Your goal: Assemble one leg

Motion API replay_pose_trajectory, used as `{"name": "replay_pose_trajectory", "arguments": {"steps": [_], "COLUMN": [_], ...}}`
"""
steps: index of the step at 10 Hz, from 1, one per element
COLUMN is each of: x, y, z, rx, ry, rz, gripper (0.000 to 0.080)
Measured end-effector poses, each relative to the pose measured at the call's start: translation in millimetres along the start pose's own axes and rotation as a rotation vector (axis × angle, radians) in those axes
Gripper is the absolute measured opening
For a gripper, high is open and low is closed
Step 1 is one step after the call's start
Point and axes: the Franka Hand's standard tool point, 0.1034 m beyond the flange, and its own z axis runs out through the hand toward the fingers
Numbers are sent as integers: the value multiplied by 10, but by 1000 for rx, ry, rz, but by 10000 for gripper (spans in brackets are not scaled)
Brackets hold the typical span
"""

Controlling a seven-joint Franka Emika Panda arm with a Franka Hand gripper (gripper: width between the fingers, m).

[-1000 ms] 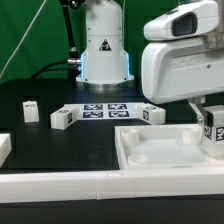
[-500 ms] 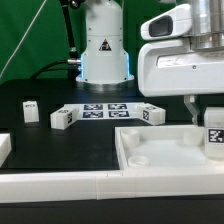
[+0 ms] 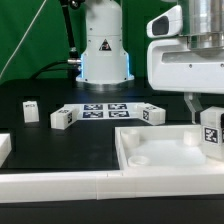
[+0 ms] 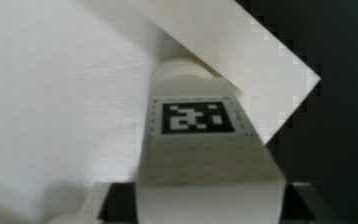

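My gripper (image 3: 207, 112) is shut on a leg (image 3: 210, 130), a small white post with a black-and-white tag. It holds the leg upright at the exterior view's right edge, over the near right corner of the white square panel (image 3: 160, 152). In the wrist view the leg (image 4: 202, 150) runs out from between my dark fingers (image 4: 126, 198), its tip over the panel's corner wall (image 4: 247, 50). I cannot tell whether the leg touches the panel. Three more legs lie on the black table (image 3: 30, 112), (image 3: 63, 118), (image 3: 152, 114).
The marker board (image 3: 105, 110) lies in front of the robot base (image 3: 104, 45). A long white rail (image 3: 60, 186) runs along the front edge. Another white part (image 3: 3, 148) sits at the exterior view's left edge.
My gripper has shifted a little toward the exterior view's left with the leg in it. The leg has turned about its length. The other parts have not moved.
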Motion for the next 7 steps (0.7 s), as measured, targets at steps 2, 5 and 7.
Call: {"name": "replay_pose_trajectory", "arguments": {"steps": [2, 5, 7], "x": [-3, -31, -81], "y": [5, -10, -29], "z": [2, 1, -1], "rx": [0, 1, -5], "ry": [-4, -5, -13], "rz": [1, -341, -558], "gripper": [387, 623, 644]}}
